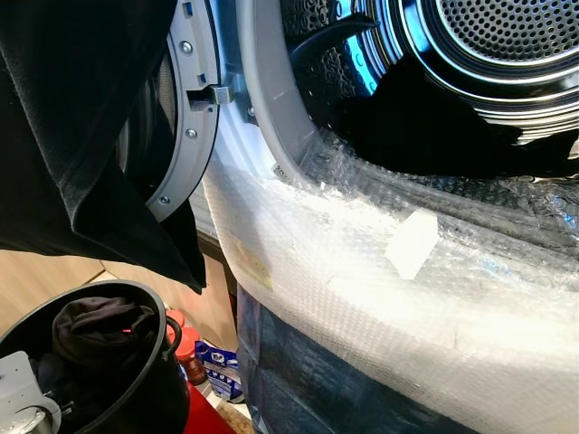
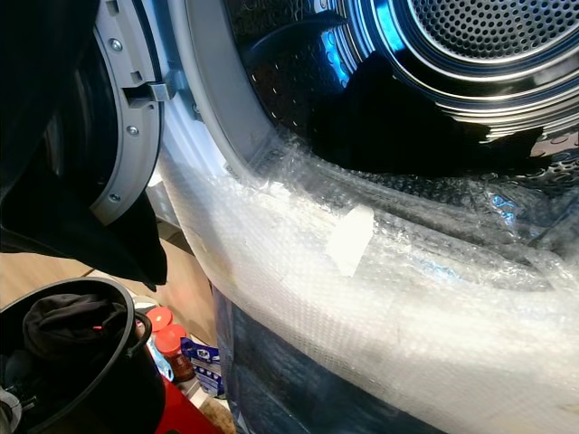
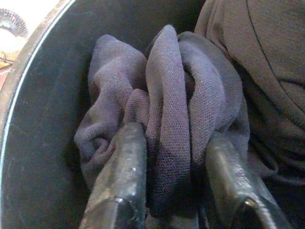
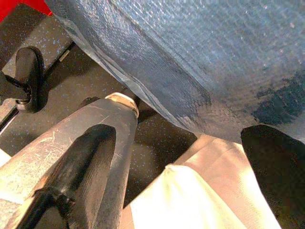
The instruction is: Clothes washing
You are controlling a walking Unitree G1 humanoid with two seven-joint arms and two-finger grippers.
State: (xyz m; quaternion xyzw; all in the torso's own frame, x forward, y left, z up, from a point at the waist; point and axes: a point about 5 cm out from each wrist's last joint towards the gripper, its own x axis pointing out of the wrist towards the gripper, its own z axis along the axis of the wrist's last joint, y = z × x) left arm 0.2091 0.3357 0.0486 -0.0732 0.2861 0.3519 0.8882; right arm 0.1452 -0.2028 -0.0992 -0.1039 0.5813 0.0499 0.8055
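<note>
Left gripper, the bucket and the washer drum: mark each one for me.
left gripper [image 3: 174, 167]: left wrist view, on the bunched dark cloth pinched between its fingers.
black bucket [image 1: 158, 398]: left eye view, on its outer wall.
washer drum [image 1: 507, 36]: left eye view, on the perforated back wall.

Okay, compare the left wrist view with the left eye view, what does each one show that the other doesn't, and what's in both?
Left wrist: the left gripper, its fingers pinching a fold of the dark garment.

Left eye: the open washer drum, bubble wrap over its front, a black cloth hanging at upper left, and red-capped bottles.

Both: the black bucket holding that bunched garment.
</note>
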